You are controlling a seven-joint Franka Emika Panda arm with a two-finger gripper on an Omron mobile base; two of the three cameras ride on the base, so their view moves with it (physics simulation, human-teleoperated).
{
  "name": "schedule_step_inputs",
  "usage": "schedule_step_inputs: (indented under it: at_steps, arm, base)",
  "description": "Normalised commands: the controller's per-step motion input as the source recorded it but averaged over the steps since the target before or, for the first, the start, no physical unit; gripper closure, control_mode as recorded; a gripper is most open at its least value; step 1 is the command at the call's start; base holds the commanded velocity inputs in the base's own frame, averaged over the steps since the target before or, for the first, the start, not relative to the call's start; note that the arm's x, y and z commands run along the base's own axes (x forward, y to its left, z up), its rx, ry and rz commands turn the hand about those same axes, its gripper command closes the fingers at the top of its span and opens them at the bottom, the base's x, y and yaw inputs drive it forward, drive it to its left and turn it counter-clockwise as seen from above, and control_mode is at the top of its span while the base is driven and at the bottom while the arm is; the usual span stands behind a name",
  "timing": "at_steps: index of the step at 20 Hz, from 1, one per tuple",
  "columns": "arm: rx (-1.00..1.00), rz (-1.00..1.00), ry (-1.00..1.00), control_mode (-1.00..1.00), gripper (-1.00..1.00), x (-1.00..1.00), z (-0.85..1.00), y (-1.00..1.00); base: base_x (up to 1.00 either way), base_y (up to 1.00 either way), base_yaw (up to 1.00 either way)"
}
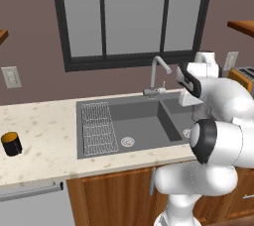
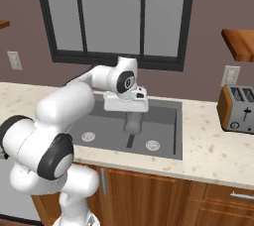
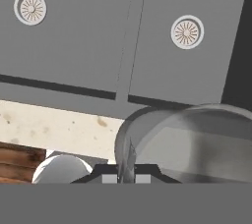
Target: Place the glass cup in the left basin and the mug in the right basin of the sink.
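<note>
Translucent grey glass cup hangs from the gripper, held above the sink, upright w/ long axis vertical, roughly over the divider between the two basins. In hand view the cup's rim sits right at the fingers, wall pinched between them: jaws nearly closed, clamped on the cup wall, not round the whole body.

Key relation: cup is directly below the hand, and the left basin, the wider one w/ wire rack, lies to the robot's left of where the cup hangs now. Right basin is just on the other side of the divider. So my read: next move needs a short shift left, then straight down; cup shouldn't need re-orienting. Risk, as a guess: thin-wall pinch could let it swing or slip, and clipping the divider on the way down.

Mug, black w/ orange inside, stands on the counter well left of the sink, untouched. Faucet behind the sink, near the arm. Toaster on counter far right.
</note>
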Motion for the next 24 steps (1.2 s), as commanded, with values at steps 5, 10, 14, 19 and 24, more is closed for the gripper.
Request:
schedule_step_inputs:
  at_steps: [5,10,14,19,24]
  arm:
    - [0.0,-0.08,0.0,-1.0,1.0,-0.12,0.01,0.47]
    - [0.0,-0.09,0.0,-1.0,1.0,-0.05,0.0,0.49]
    - [0.0,-0.08,0.03,-1.0,1.0,-0.03,0.0,0.45]
    - [0.0,-0.08,0.02,-1.0,1.0,-0.03,-0.02,0.5]
    - [0.0,-0.07,0.0,-1.0,1.0,0.06,-0.08,0.54]
  base:
    - [0.0,0.0,0.0]
    - [0.0,0.0,0.0]
    - [0.0,0.0,0.0]
    - [0.0,0.0,0.0]
    - [0.0,0.0,0.0]
